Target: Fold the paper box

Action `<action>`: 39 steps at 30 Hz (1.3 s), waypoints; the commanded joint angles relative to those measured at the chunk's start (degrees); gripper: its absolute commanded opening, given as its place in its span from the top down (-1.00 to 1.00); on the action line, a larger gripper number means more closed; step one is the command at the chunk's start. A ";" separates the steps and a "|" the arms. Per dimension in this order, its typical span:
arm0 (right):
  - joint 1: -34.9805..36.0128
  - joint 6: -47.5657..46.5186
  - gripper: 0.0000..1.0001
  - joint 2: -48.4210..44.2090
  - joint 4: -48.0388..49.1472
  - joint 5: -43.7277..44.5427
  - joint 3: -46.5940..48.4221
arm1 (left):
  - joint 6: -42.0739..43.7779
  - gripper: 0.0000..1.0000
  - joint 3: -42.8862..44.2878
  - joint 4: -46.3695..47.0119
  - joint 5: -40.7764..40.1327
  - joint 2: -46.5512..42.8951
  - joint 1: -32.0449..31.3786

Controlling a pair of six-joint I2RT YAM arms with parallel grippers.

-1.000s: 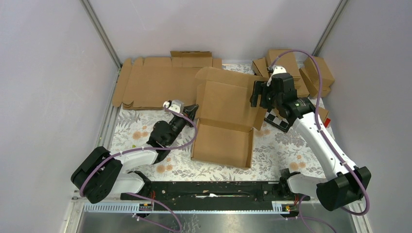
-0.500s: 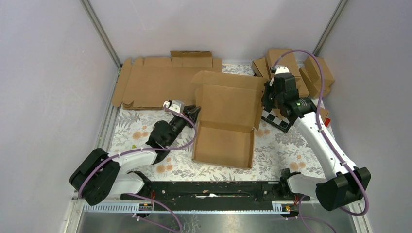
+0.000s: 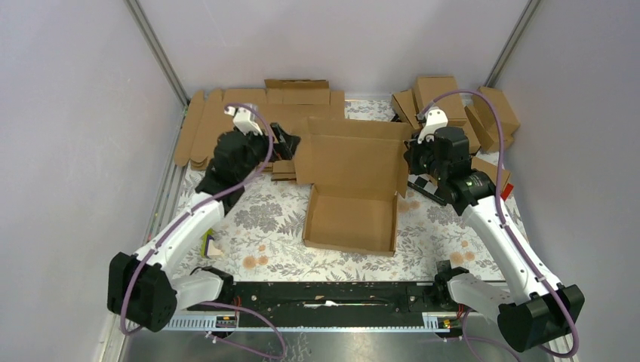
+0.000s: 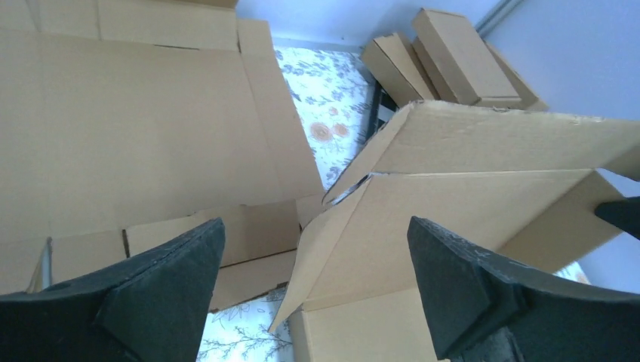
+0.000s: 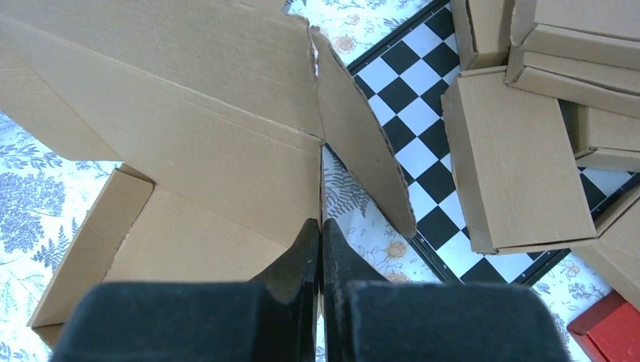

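1. Right gripper (image 5: 321, 230): fingers pressed together, pinching the right edge of the paper box (image 3: 353, 188) lid, where the side flap folds away.
2. Left gripper (image 4: 315, 226): fingers spread wide, holding nothing. It hangs just off the left edge of the lid, above the flat cardboard sheets (image 3: 234, 128).
3. Paper box: sits mid-table on the flowered table cover (image 3: 249, 219). The shallow tray lies flat with its side walls up, and the lid stands raised from the far edge, leaning back. The lid's top flap is bent forward, and its two side flaps stick out towards the grippers.
4. Left of the lid: the flat sheets lie stacked against the far wall, and the lid's left flap overhangs their near corner.
5. Right of the lid: a black-and-white checkered board (image 5: 423, 143) lies on the table directly beneath the right side flap.
6. Beyond the board: closed brown boxes (image 3: 453, 98) are piled in the far right corner, close behind the right arm's wrist.
7. A red object (image 5: 611, 332) lies by the board's near right edge; it cannot be identified.
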 commanded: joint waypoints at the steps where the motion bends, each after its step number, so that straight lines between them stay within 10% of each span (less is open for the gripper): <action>1: 0.11 -1.85 1.00 -1.21 4.81 -2.37 -0.23 | -2.86 -0.98 7.01 -10.14 24.21 5.28 6.35; 14: 0.15 -1.03 1.00 -1.18 4.45 -2.88 -0.02 | 5.73 -0.44 18.94 -20.60 30.77 14.20 6.37; 25: 0.15 1.93 1.00 -0.01 2.56 -3.89 1.58 | 11.73 1.00 26.73 -27.82 20.76 17.75 -0.07; 39: 0.86 23.85 1.00 3.02 8.26 5.15 5.09 | 6.51 1.00 20.47 -14.11 5.62 8.56 -10.66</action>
